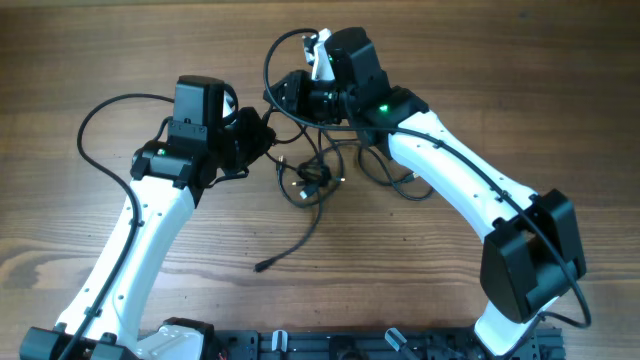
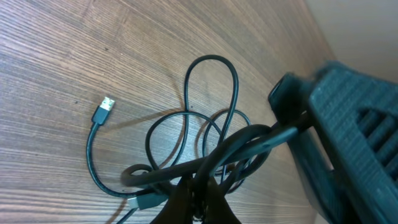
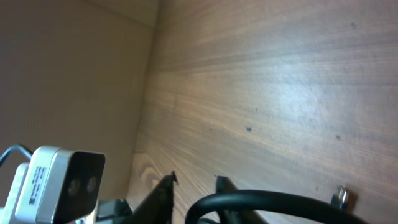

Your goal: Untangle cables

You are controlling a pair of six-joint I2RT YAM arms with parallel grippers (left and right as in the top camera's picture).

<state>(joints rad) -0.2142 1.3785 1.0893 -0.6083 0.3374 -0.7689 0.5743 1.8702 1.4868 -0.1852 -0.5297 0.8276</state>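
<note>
The left fingers (image 2: 198,198) pinch the cables (image 2: 205,149), whose loops fan outward ahead of them on the tabletop (image 2: 74,56). The right fingers (image 3: 194,186) stand narrowly parted over one strand; whether they grip it, I cannot tell.

Tangled black cables (image 2: 205,149) on wood table (image 2: 74,50), pinched in closed jaws.

I had both arms reaching inward over mid-table. My left gripper (image 2: 198,198) was clamped tight; my right gripper (image 3: 194,186), wrist tilted steeply, had fingers set slightly apart.
</note>
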